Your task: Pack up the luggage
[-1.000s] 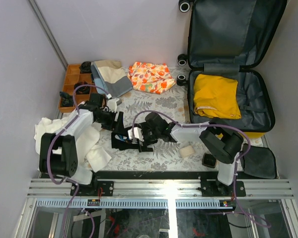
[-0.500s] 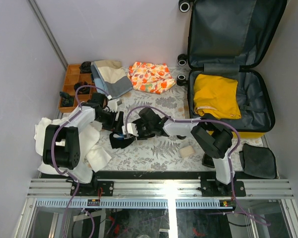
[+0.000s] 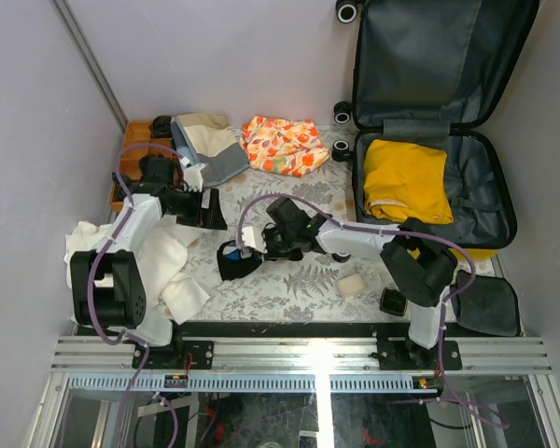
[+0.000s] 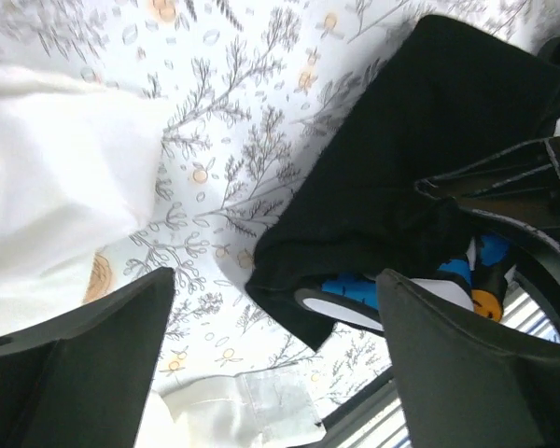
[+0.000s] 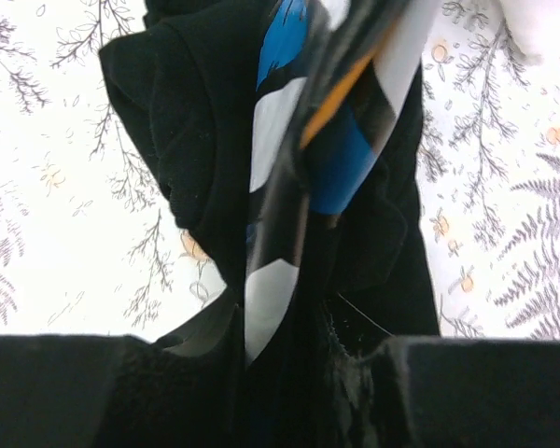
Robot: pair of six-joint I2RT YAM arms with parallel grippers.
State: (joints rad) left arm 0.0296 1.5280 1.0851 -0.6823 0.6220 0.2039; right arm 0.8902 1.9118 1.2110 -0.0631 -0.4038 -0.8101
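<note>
The left hand [image 3: 208, 207] drew back open and empty, so the right hand [image 3: 254, 245] alone grips the black garment [image 3: 231, 264] for the luggage [image 3: 478, 182].

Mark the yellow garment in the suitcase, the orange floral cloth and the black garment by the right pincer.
yellow garment [image 3: 406, 182], top external view, middle of the fold.
orange floral cloth [image 3: 282, 145], top external view, centre of the bundle.
black garment [image 3: 231, 265], top external view, its lower dark fabric.

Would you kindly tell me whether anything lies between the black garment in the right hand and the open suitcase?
A small round black object does: it lies on the tablecloth between the black garment in the right hand and the suitcase. Inside, a yellow garment already fills the left of the near half.
</note>
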